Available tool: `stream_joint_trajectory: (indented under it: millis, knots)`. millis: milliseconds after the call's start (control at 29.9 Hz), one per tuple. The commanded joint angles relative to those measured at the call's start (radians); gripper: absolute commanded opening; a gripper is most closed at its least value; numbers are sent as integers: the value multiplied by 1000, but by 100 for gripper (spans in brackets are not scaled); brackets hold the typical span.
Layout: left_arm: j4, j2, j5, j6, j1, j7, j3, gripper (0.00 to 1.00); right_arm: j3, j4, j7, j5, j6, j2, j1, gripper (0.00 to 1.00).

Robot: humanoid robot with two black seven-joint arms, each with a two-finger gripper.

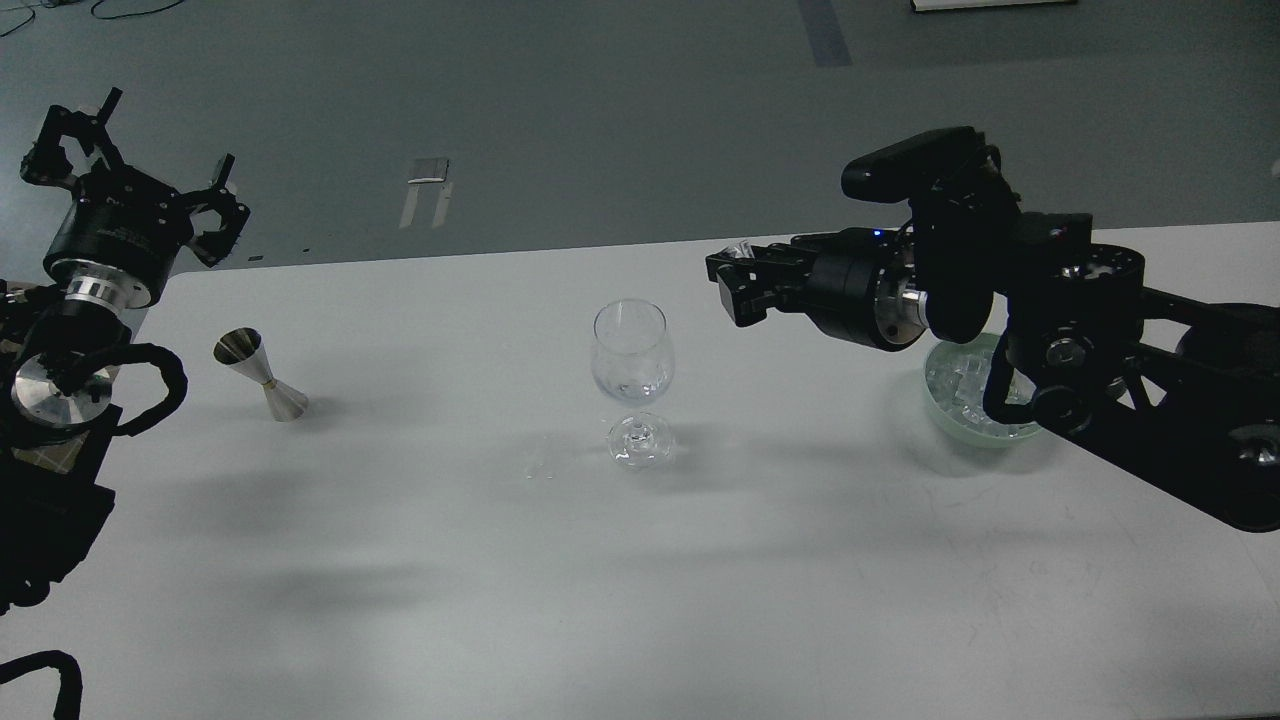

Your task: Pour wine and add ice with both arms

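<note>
A clear stemmed wine glass (630, 350) stands upright at the table's middle, with something clear and glinting at the bottom of its bowl. My right gripper (735, 280) hangs above the table to the right of the glass, level with its rim, and points left. It is shut on a small clear ice cube (741, 249) that glints at its tips. More ice (955, 385) lies in a pale green bowl (950, 425), partly hidden under my right arm. My left gripper (160, 150) is open and empty, held high at the far left beyond the table's edge.
A silver double-cone jigger (260, 375) stands on the left of the white table (700, 580). A small clear glinting bit (540, 468) lies on the table just left of the glass's foot. Grey floor lies beyond the table's far edge.
</note>
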Motion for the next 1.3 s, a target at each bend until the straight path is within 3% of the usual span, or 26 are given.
stream_joint_trajectory:
  millis: [0,234,836,903,1003,1271]
  knots:
    - [0,0,0,1,-1,-1,-1,98,-3,-7,-16,-2,0,72,37,26]
    - [0,2,0,1,-1,1,-1,98,-19,-44,-43,-6,0,167,53,26]
    - [2,6,-3,-5,0,1,-4,98,-33,-140,-63,-14,0,253,45,27]
    - [2,8,-3,-3,0,1,-4,98,-33,-142,-69,-12,0,271,45,36]
    - [2,6,-2,-5,0,1,-3,98,-33,-153,-76,-12,0,280,45,42]
    - [2,8,-2,-6,0,1,-3,98,-33,-153,-78,-9,0,285,47,47]
